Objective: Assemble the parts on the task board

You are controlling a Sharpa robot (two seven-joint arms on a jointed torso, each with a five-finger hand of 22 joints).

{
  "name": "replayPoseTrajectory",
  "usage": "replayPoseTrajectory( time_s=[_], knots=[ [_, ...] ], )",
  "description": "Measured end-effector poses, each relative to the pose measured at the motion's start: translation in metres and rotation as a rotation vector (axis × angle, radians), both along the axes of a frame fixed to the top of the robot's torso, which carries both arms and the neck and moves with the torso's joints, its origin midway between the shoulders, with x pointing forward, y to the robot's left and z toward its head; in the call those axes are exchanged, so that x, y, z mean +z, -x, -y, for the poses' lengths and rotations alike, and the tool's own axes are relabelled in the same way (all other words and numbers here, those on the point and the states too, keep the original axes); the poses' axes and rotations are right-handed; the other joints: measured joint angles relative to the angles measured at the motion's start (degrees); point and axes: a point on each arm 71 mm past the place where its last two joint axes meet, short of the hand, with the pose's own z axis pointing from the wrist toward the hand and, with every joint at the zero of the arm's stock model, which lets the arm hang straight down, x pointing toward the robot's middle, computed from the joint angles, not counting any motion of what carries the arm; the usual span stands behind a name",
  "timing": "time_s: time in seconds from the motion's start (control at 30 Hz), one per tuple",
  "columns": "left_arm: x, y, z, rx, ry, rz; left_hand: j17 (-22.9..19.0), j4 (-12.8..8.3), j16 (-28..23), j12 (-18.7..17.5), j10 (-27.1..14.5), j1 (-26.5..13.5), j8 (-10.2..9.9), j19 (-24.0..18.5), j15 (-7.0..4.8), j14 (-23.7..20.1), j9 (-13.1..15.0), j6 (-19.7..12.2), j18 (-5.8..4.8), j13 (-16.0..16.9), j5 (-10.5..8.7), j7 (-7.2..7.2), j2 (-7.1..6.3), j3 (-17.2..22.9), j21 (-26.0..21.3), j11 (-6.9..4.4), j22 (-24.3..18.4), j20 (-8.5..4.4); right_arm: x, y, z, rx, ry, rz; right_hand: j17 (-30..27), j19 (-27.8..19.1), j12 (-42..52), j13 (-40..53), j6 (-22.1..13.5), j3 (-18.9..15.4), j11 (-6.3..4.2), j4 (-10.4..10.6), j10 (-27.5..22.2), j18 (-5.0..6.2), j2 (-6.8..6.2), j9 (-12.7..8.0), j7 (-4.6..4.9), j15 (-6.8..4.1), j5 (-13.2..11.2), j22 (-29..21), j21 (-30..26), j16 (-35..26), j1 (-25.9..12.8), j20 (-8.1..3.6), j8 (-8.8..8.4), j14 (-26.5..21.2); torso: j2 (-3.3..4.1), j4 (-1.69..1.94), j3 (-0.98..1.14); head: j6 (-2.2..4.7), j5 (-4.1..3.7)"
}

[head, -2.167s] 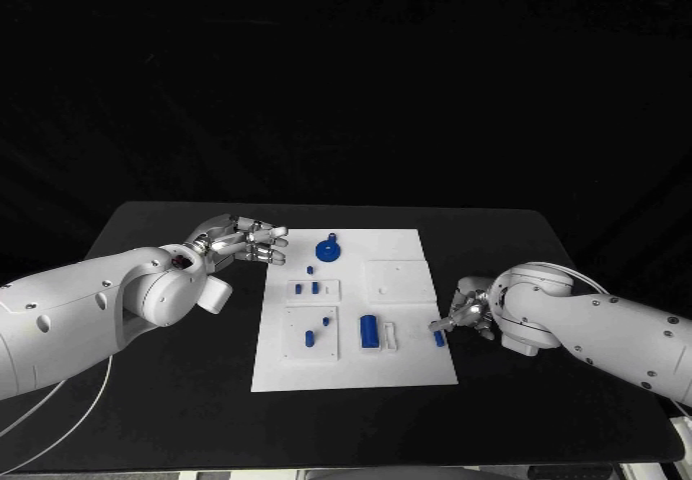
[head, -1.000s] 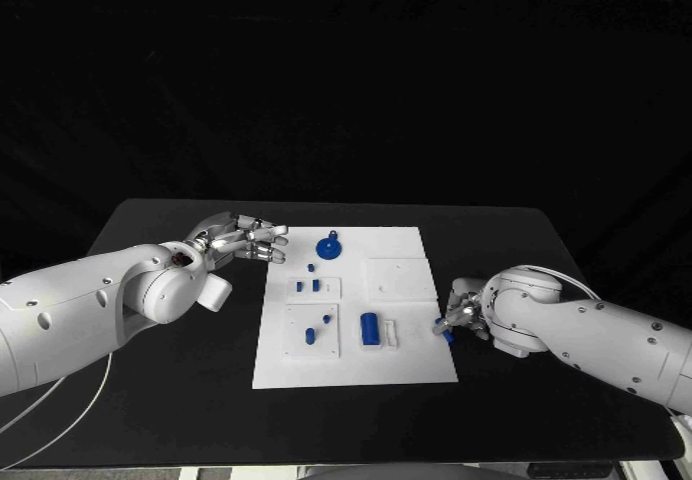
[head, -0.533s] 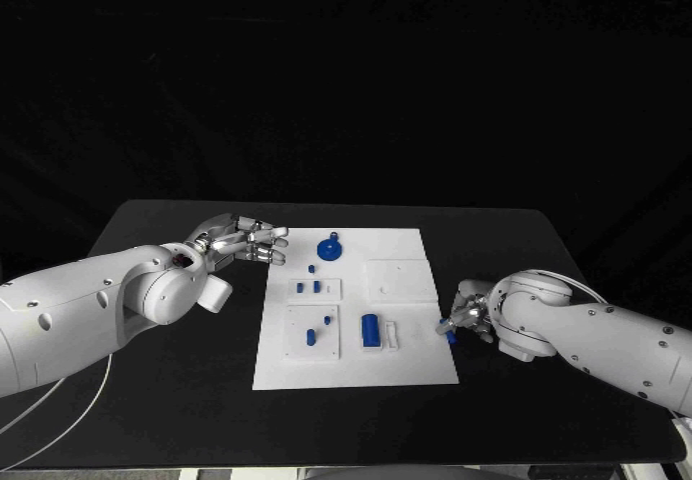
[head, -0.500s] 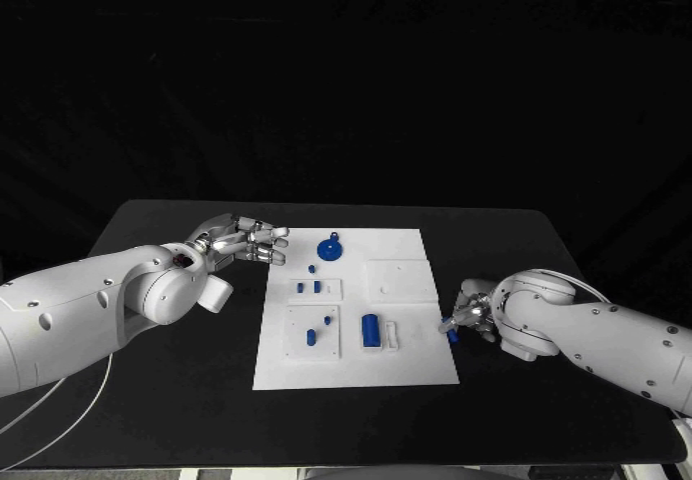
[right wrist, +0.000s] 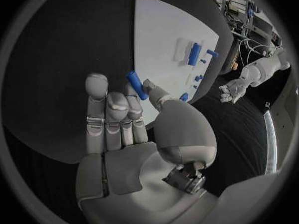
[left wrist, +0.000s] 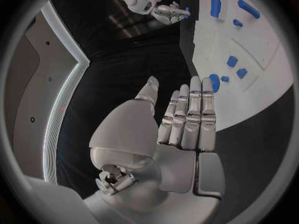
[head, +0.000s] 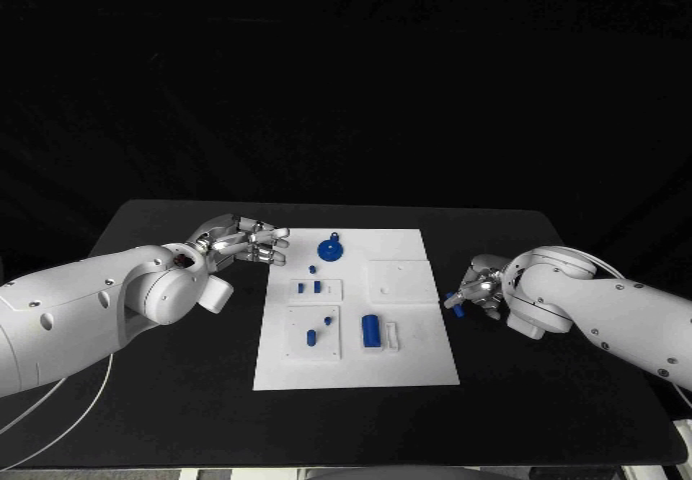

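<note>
the black surface carries the white task board at its middle. nearest the robot on the board, a white inset tile holds a slanted blue piece and a smaller blue piece just beyond it. beside that tile to the right lies a blue cylinder, set lengthwise, with a narrow white strip just beside it.

just off the board's right edge is the right hand, raised above the surface. it pinches a small blue peg between thumb and a finger; the right wrist view shows the peg clamped at the fingertips, with the remaining fingers bent and the outermost set apart, not touching it. the peg is apart from the board.

farther out, a second inset tile carries two short blue pieces side by side, with another small blue piece just beyond the tile. to its right is a bare white square plate.

off the board's left edge, level with its far half, is the left hand. it holds nothing; the left wrist view shows its fingers extended and lying side by side, thumb set apart.

farthest on the board is a round blue part with a small stem, near the far edge.
</note>
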Motion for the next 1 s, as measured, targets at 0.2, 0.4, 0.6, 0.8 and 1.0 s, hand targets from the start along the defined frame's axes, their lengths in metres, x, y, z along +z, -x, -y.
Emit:
replayPoseTrajectory(
  time_s=[0.2, 0.4, 0.6, 0.8, 1.0],
  knots=[
    [0.000, 0.000, 0.000, -0.001, -0.001, -0.001, 0.00, 0.00, 0.00, 0.00, 0.00, 0.00, 0.00, 0.00, 0.00, 0.00, 0.00, 0.00, 0.00, 0.00, 0.00, 0.00, 0.00, 0.00, 0.00, 0.00, 0.00, 0.00, 0.006, 0.002, -0.018, 0.018, -0.056, -0.003, -0.07, 0.00, 0.00, 0.00, 0.00, 0.80, 0.01, -0.80, 0.00, 0.00, -0.30, -0.01, 0.00, 0.00, 0.60, 0.00, 0.00, 0.00, -0.30, 0.00, 0.00, 0.00, 0.00, 0.00, 0.02, -0.08, 0.05],
    [0.000, 0.000, 0.002, -0.003, -0.001, -0.001, 0.00, 0.00, 0.00, 0.00, 0.00, 0.00, 0.00, 0.00, 0.00, 0.00, 0.00, 0.00, 0.00, 0.00, 0.00, 0.00, 0.00, 0.00, 0.00, 0.00, 0.00, 0.00, 0.006, 0.005, -0.046, 0.054, -0.126, -0.027, -0.16, 0.00, 0.00, 0.00, -0.01, 0.95, 0.03, -0.95, 0.02, 0.00, -0.37, -0.29, 0.01, 0.01, 0.83, 0.00, 0.00, 0.00, -0.36, 0.00, 0.00, -0.01, 0.02, -0.03, 0.01, -0.15, -0.02],
    [0.000, 0.000, 0.002, -0.004, -0.001, -0.002, 0.00, 0.00, 0.00, 0.00, 0.00, 0.00, 0.00, 0.00, 0.00, 0.00, 0.00, 0.00, 0.00, 0.00, 0.00, 0.00, 0.00, 0.00, 0.00, 0.00, 0.01, 0.00, -0.005, 0.012, -0.067, 0.084, -0.160, -0.063, -0.27, 0.00, 0.00, 0.00, -0.01, 0.95, 0.04, -0.96, 0.02, -0.01, -0.53, -0.34, 0.01, 0.01, 0.98, -0.01, 0.00, 0.00, -0.52, 0.00, -0.01, -0.01, 0.02, 0.00, 0.03, -0.16, -0.04],
    [0.000, 0.000, 0.003, -0.005, -0.001, -0.003, 0.00, 0.00, 0.00, 0.00, 0.00, 0.00, 0.00, 0.00, 0.00, 0.00, 0.00, 0.00, 0.00, 0.00, 0.00, 0.00, 0.00, 0.00, 0.00, 0.00, 0.01, 0.00, -0.014, 0.017, -0.082, 0.107, -0.169, -0.078, -0.27, 0.00, 0.00, 0.00, -0.02, 0.63, 0.05, -0.65, 0.02, 0.00, -0.32, -0.34, 0.02, 0.01, 1.05, -0.08, 0.00, 0.00, -0.84, 0.00, -0.03, -0.01, 0.02, 0.00, 0.08, -0.16, 0.05],
    [0.000, 0.000, 0.004, -0.008, 0.000, -0.003, 0.00, 0.00, 0.00, 0.00, 0.00, 0.00, 0.00, 0.00, 0.00, 0.00, 0.00, 0.00, 0.00, 0.00, 0.00, 0.00, 0.00, 0.00, 0.00, 0.00, 0.01, 0.00, -0.019, 0.019, -0.093, 0.129, -0.165, -0.075, -0.27, 0.00, -0.01, 0.01, -0.03, 0.18, 0.05, -0.21, 0.01, 0.00, -0.19, -0.41, 0.02, 0.01, 0.83, -0.08, 0.00, 0.00, -0.96, 0.00, -0.04, -0.01, 0.02, -0.05, 0.09, -0.10, 0.01]
  ],
)
